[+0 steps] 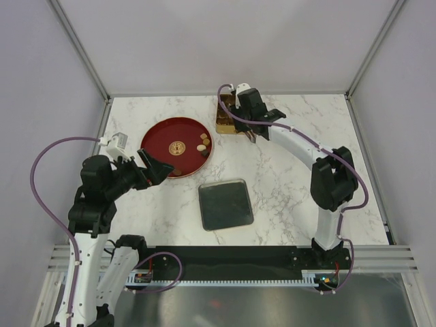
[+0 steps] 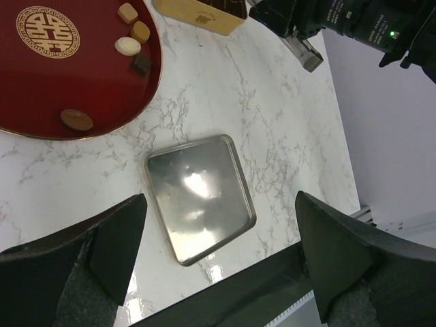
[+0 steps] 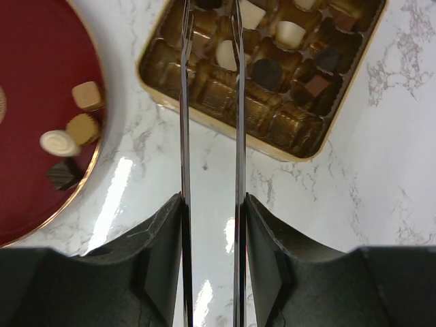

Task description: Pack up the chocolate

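Chocolate (image 3: 83,127) left to pack: small cluster at rim of red dish (image 3: 34,68), directly left of right claw (image 3: 210,27), which hovers over gold tin (image 3: 286,153), slightly parted and gripping nothing. Left claw (image 2: 219,204) is spread wide, empty, off to the left of steel lid (image 2: 184,225).

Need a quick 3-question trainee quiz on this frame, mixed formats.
1. How many chocolate pieces lie in the red dish?
2. True or false: the silver lid sits on the gold tin.
3. Which is at the tin? A. left gripper B. right gripper
Key: 1. Five. 2. False: it lies apart on the table. 3. B.
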